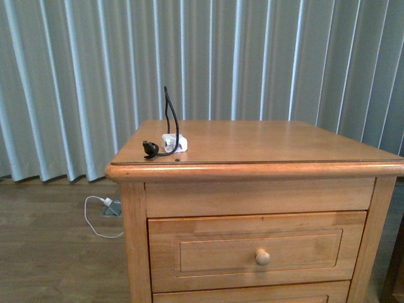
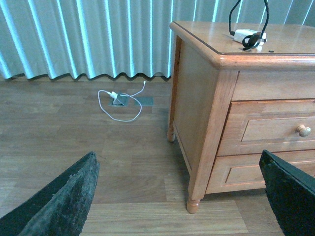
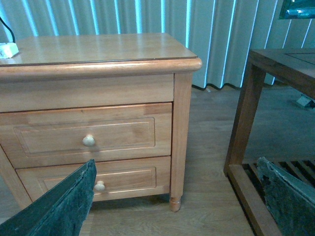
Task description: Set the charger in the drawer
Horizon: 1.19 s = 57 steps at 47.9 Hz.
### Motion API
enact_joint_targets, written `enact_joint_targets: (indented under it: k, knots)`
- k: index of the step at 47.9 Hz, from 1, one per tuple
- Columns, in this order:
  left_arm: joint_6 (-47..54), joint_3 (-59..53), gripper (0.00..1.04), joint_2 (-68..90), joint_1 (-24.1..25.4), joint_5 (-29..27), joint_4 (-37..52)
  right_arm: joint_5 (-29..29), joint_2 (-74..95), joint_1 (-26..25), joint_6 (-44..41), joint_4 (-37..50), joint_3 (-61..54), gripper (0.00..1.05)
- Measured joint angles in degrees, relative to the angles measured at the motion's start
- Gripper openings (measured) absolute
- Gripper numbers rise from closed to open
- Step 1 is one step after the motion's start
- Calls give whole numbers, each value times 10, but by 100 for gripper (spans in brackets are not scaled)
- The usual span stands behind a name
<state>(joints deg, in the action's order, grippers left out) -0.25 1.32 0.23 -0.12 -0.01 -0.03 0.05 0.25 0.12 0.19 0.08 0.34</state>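
Note:
The charger [image 1: 173, 142], a small white plug block with a curling black cable, lies on the nightstand top near its front left corner; it also shows in the left wrist view [image 2: 244, 35] and its edge in the right wrist view [image 3: 8, 49]. The upper drawer [image 1: 255, 251] is shut, with a round knob [image 1: 262, 257]; it also shows in the left wrist view [image 2: 275, 129] and the right wrist view [image 3: 88, 132]. My left gripper [image 2: 179, 196] is open and empty, low beside the nightstand's left front. My right gripper [image 3: 177, 196] is open and empty, low at its right front.
The lower drawer [image 3: 98, 179] is shut. A white cable and plug [image 2: 118, 101] lie on the floor by the curtain. A dark wooden table [image 3: 275, 98] with a slatted lower shelf stands close to the nightstand's right side. Wood floor lies around.

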Motion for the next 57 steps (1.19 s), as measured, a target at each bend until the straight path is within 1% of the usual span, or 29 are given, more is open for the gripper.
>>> enact_joint_targets:
  k: [32,33,34,36,38,40,42,45,55,57]
  knots:
    - [0,0,99,0,0,0,0,-4,1,-2,-1,-2,0,96]
    - [0,0,99,0,0,0,0,-28,8,-10,-5,-15,5,96]
    - [0,0,99,0,0,0,0,-74,17,-22,-10,-34,11,96]
    - [0,0,99,0,0,0,0,-141,49,-40,-18,-54,22,96]
    - [0,0,99,0,0,0,0,-182,85,-45,-19,-56,28,96]
    - [0,0,99,0,0,0,0,-195,123,-44,-16,-50,34,96]
    - [0,0,99,0,0,0,0,-191,162,-37,-14,-35,42,96]
    - [0,0,99,0,0,0,0,-169,227,-18,-7,2,55,96]
    - [0,0,99,0,0,0,0,-85,487,66,28,185,111,96]
    - [0,0,99,0,0,0,0,-68,566,89,42,217,137,96]
